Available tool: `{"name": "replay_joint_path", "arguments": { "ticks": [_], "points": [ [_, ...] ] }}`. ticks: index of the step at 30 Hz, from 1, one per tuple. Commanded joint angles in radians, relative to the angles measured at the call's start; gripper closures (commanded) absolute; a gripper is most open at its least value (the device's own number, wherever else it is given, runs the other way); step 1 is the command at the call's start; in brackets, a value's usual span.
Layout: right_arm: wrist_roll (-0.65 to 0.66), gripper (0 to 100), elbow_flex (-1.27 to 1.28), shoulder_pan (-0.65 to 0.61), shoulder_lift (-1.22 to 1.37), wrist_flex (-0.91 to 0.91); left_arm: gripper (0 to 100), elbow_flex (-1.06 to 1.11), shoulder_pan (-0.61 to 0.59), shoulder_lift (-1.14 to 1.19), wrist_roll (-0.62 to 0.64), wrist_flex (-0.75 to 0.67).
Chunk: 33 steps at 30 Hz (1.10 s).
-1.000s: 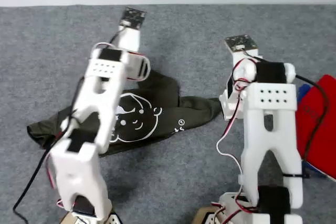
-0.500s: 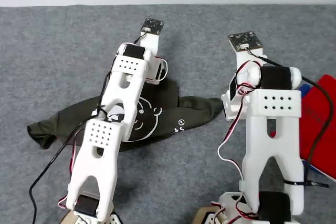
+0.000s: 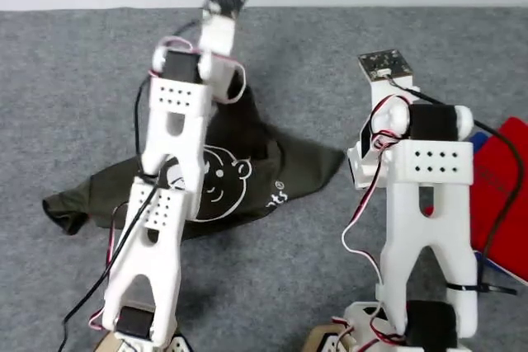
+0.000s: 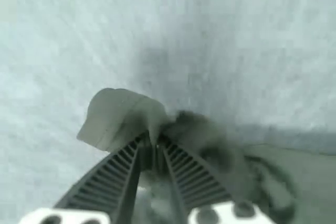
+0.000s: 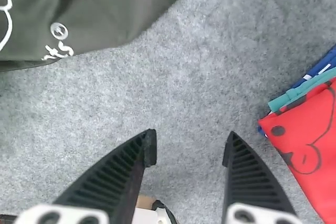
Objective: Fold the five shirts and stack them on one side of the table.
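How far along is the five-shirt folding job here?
Done: on the table's right side the red shirt lies folded over a teal edge; the count is hidden. In hand: the left claw is shut on part of the unfolded dark green shirt. The right claw hangs open over the table. Left: fold and stack this one.

Left gripper (image 4: 152, 144) swings out beyond the dark shirt (image 3: 280, 172), dragging its pinched fold along, and the cloth beside the printed face (image 3: 216, 183) pulls up into a taller peak.

We see the right gripper (image 5: 190, 148), jaws apart, above the grey table cover (image 5: 210, 66), between a dark green shirt (image 5: 100, 9) and a red shirt (image 5: 310, 135).
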Motion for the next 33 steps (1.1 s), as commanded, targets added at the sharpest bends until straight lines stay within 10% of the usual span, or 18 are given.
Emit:
{"name": "replay_joint_path", "arguments": {
  "ticks": [1, 11, 20, 33],
  "points": [
    [-0.008, 79.4, -0.051, 0.004, -0.042, 0.039, 100, -0.031, -0.008, -0.247, 0.005, 0.023],
    [-0.008, 79.4, -0.051, 0.004, -0.044, 0.039, 100, 0.372, -0.008, -0.701, -0.038, 0.025],
    [-0.008, 79.4, -0.051, 0.001, -0.044, 0.038, 100, 1.228, -0.012, -1.329, -0.382, 0.023],
    [-0.014, 79.4, -0.051, -0.266, -0.008, -0.005, 100, 2.106, -0.410, -1.941, -0.647, 0.020]
  ]
}}
